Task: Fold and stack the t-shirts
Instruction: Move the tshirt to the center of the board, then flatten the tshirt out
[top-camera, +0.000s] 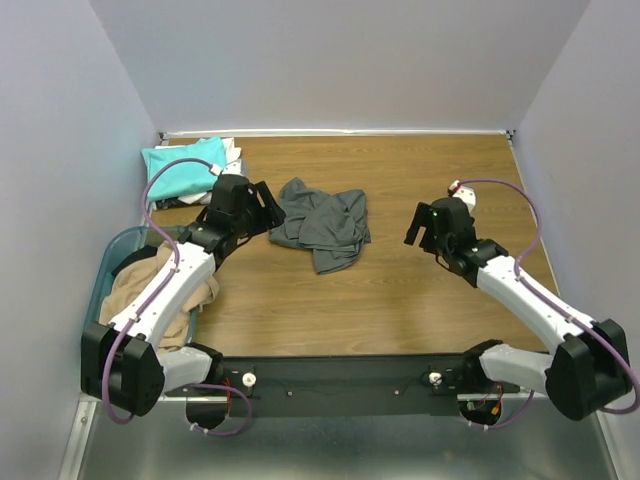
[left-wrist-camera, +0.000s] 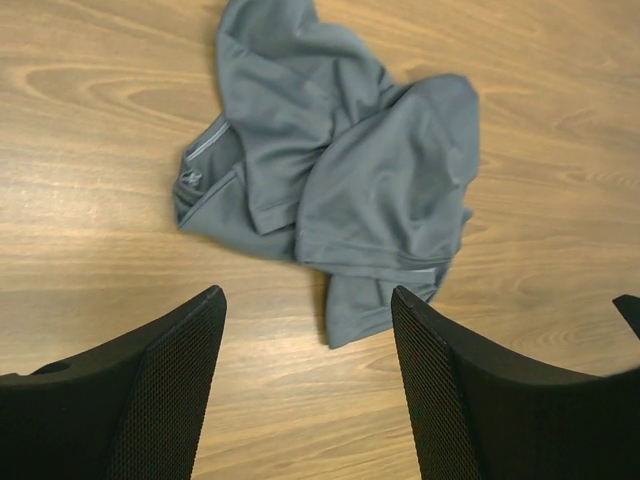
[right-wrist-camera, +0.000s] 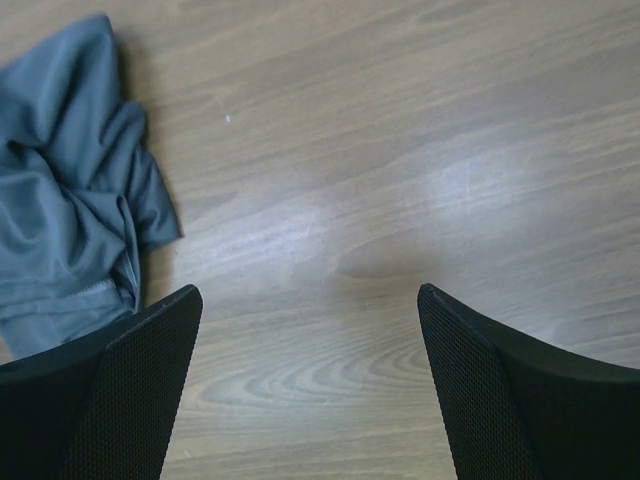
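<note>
Dark grey t-shirt (top-camera: 322, 225) lying crumpled in a heap on the table (top-camera: 400, 300), doubled over itself, with the collar and a stitched hem showing to my left wrist camera. I am judging it light, limp and not slippery. It will be sagging and bunching wherever I am not holding it, so a single pinch will not be spreading it flat. I am reckoning on taking it at two separate edge points, the collar side and the loose hem, pinching one layer rather than the bunched middle.

My left pincer (top-camera: 268, 205) is hovering just beside the shirt's left edge, fingers spread and holding nothing. My right pincer (top-camera: 420, 240) is hanging well apart from the shirt's right edge, likewise spread and empty, with only bare wood between its fingers.

Farther out, the teal t-shirt (top-camera: 180, 170) is sitting beyond the grey shirt to its far left, with a white t-shirt (top-camera: 233, 160) touching it. The tan t-shirt (top-camera: 150, 290) is slumping in the basket (top-camera: 110, 255), to the grey shirt's near left. I am judging the fold on the grey one as not yet begun.
</note>
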